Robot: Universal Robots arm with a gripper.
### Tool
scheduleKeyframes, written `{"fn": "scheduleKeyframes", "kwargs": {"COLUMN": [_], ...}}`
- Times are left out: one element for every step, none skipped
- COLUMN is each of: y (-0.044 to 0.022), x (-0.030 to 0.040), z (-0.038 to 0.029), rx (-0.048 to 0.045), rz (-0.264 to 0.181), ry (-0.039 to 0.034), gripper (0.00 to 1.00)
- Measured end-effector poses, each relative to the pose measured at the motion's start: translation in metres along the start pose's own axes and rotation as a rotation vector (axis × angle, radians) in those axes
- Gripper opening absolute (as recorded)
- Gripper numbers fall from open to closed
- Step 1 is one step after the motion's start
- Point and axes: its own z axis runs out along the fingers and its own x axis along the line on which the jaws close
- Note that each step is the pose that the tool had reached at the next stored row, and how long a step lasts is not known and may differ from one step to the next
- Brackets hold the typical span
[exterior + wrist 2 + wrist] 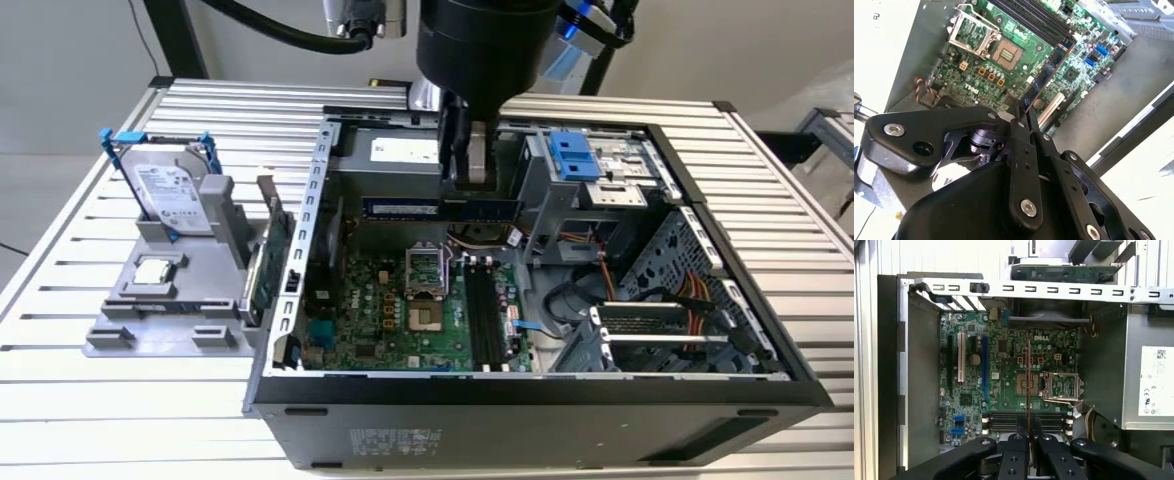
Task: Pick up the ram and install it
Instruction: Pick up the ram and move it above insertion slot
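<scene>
open computer case (534, 400) on slatted table (120, 420) | motherboard (380, 320) inside | hard drive (171, 195) upright in grey stand (160, 312)

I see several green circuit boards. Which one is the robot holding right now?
The ram, the long narrow stick pinched between the fingers over the motherboard. The bigger card stands outside the case, untouched.

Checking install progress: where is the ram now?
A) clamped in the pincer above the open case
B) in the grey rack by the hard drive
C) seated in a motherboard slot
A: the pincer is shut on the ram, holding it clear above the motherboard inside the open case.
</scene>
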Motion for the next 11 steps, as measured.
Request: {"fn": "scheduleKeyframes", "kwargs": {"y": [-0.0012, -0.0025, -0.0037, -0.0049, -0.0059, -0.0067, -0.0073, -0.0081, -0.0091, -0.0101, -0.0114], "x": [0.0000, 0.0000, 0.0000, 0.0000, 0.0000, 0.0000, 0.0000, -0.0001, -0.0001, -0.0001, -0.0001], "z": [0.0000, 0.0000, -0.0001, -0.0001, -0.0001, -0.0001, -0.0001, -0.0001, -0.0001, -0.0001, -0.0002], "rx": [0.0000, 0.0000, 0.0000, 0.0000, 0.0000, 0.0000, 0.0000, 0.0000, 0.0000, 0.0001, 0.0000], "rz": [0.000, 0.000, 0.000, 0.000, 0.000, 0.000, 0.000, 0.000, 0.000, 0.000, 0.000], "ry": [0.0000, -0.0001, 0.0000, -0.0001, -0.0001, 0.0000, 0.0000, -0.0001, -0.0001, -0.0001, -0.0001], "gripper": [0.00, 0.00, 0.00, 0.00, 0.00, 0.00, 0.00, 0.00, 0.00, 0.00, 0.00]}}
